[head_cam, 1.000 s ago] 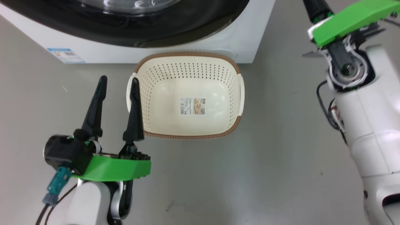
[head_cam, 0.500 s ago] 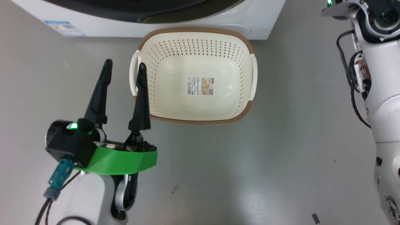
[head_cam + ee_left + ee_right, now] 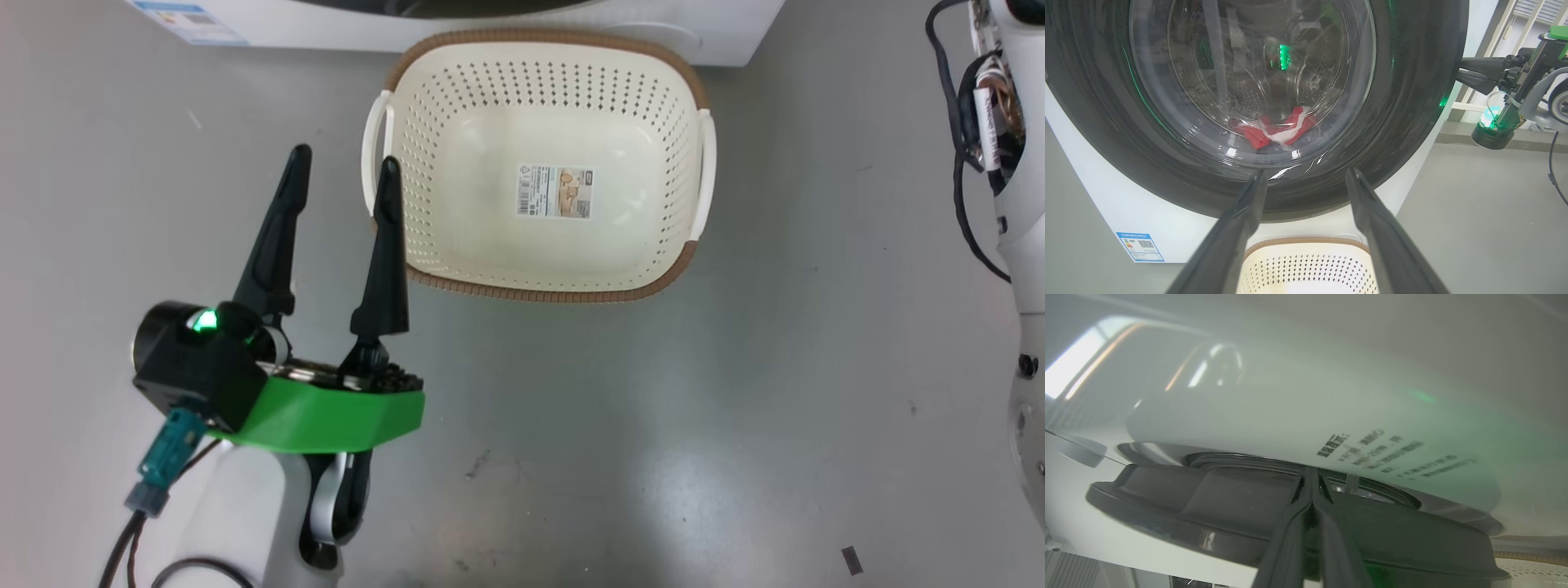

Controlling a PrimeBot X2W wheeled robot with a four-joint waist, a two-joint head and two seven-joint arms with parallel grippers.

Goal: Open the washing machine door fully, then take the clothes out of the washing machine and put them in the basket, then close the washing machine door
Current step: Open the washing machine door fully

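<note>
The washing machine (image 3: 1098, 196) fills the left wrist view, its door (image 3: 1412, 102) lying against the front. Red clothes (image 3: 1278, 130) with white trim lie in the drum behind the glass. My left gripper (image 3: 1306, 173) is open and empty, pointing at the door's lower rim. From above, the left gripper (image 3: 345, 158) hovers beside the left handle of the empty basket (image 3: 539, 61). My right gripper (image 3: 1459, 70) is shut at the door's right edge. In the right wrist view its tips (image 3: 1312, 473) sit in the gap between the dark door rim (image 3: 1208, 506) and the white front (image 3: 1290, 416).
The basket stands on the grey floor right in front of the machine (image 3: 343, 28). A blue sticker (image 3: 1139, 246) marks the machine's lower left corner. My right forearm (image 3: 1024, 245) runs along the right edge of the head view.
The head camera has shifted, so the machine and basket sit higher in that view. My right wrist has passed out of its top right. The left gripper stays open.
</note>
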